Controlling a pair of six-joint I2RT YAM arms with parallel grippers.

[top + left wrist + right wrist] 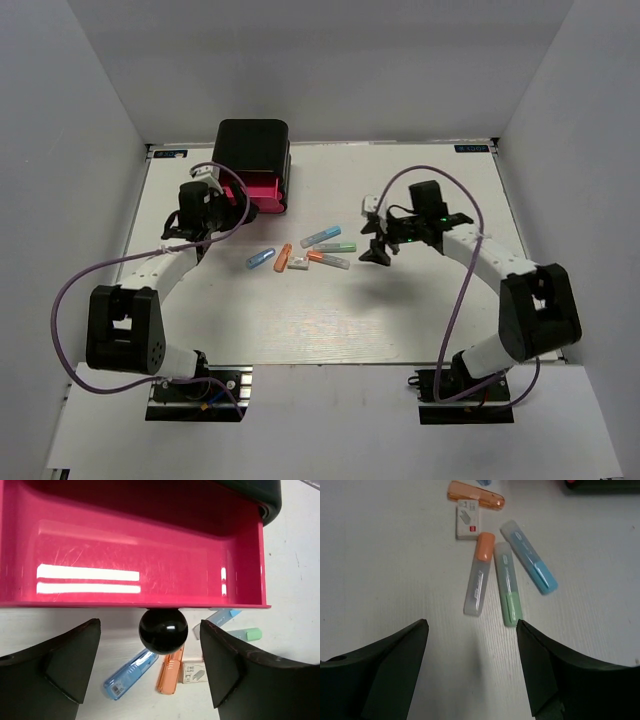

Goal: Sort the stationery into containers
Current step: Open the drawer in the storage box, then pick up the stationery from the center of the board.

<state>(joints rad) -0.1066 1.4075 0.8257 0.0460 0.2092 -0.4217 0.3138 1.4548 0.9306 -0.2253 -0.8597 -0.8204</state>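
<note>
The top view alone shows the whole black cabinet (253, 150) at the back of the table, left of the middle (300, 320), with one pink drawer (268, 192) standing out of its front. Only the left wrist view looks into this drawer: it has nothing inside, and its one round black knob (163, 630) sits between the fingers of the left gripper (150, 627). These fingers are apart, one on each side of the knob, and do not touch it. The right gripper (472, 625) hangs over bare table just right of the stationery, its fingers also wide apart and holding nothing. In the top view I count six pieces, all on the table in a loose row between the arms: one blue piece (261, 259), one orange piece (283, 258), one white piece (298, 263), one orange-capped piece (328, 259), one green piece (338, 246) and one light blue piece (321, 236). The blue one lies on a diagonal, the orange one nearly points away from the bases, and the green one lies almost left to right. The right wrist view shows the last three side by side and close, their long axes running roughly away from the gripper, the orange cap at the far end and the green and light blue ends nearer.
</note>
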